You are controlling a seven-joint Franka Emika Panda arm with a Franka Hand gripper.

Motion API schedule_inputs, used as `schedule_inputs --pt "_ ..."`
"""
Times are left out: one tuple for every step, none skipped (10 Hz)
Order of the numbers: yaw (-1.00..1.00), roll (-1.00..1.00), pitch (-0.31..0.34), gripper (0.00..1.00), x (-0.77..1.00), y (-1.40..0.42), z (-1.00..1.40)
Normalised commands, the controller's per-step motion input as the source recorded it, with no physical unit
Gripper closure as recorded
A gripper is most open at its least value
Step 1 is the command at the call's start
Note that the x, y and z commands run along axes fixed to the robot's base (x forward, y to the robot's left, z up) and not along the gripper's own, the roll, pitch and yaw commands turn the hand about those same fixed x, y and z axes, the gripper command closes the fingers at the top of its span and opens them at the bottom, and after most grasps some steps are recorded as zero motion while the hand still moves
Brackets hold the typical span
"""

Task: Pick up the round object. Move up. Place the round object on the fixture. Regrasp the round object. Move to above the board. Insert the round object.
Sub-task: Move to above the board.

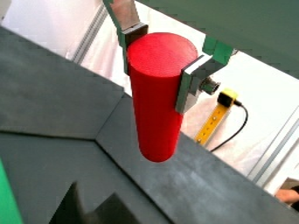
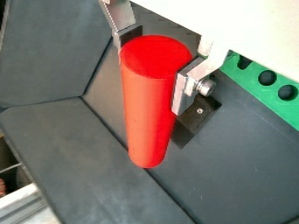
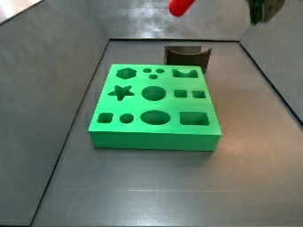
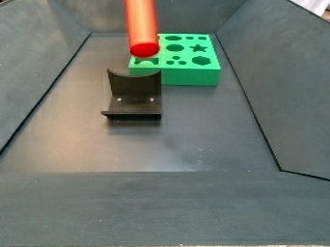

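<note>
Tool point(image 1: 163, 63) fingers clamp the tilted round object point(image 1: 156, 96) high above the fixture point(image 4: 133, 92).

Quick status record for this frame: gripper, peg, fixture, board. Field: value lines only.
gripper: raised above the floor, shut on the round object
round object: red cylinder, held tilted between the fingers, touching nothing below
fixture: on the floor beside the board, notch empty
board: green, flat on the floor, no hole filled
task stage: peg lifted, not yet on the fixture
</note>
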Motion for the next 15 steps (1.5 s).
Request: schedule_inputs --pt "0.06 -0.05 -0.008 1.00 -0.08 -0.03 1.00" --pt "0.04 -0.05 -0.007 1.00 -0.07 -0.02 1.00" --pt "0.02 -0.05 -0.003 1.00 -0.06 -0.02 1.00" --pt "0.01 -0.05 0.009 1.00 -0.06 -0.02 0.87" --pt "0.00 -0.05 0.020 1.00 -0.04 -0.01 0.70" --pt "0.00 -0.06 0.039 1.00 -0.03 -0.01 0.53" --pt "0.00 -0.06 0.057 1.00 -0.01 -0.01 0.36" --pt "0.00 -0.06 0.078 1.00 0.00 -0.01 0.20" --pt "-0.08 -1.00 -0.058 1.00 -0.52 -1.00 0.10" --pt "-0.07 -1.00 -0.066 1.00 -0.52 -1.00 0.11" --pt "-0.07 -1.00 -0.077 1.00 -0.57 -1.00 0.12" --pt "-0.08 -1.00 -0.080 1.00 -0.58 -1.00 0.10" --pt "-0.09 -1.00 -0.085 1.00 -0.61 -1.00 0.11" --pt "-0.09 -1.00 -0.083 1.00 -0.62 -1.00 0.11" --pt "-0.10 -1.00 -0.085 1.00 -0.56 -0.80 0.09"
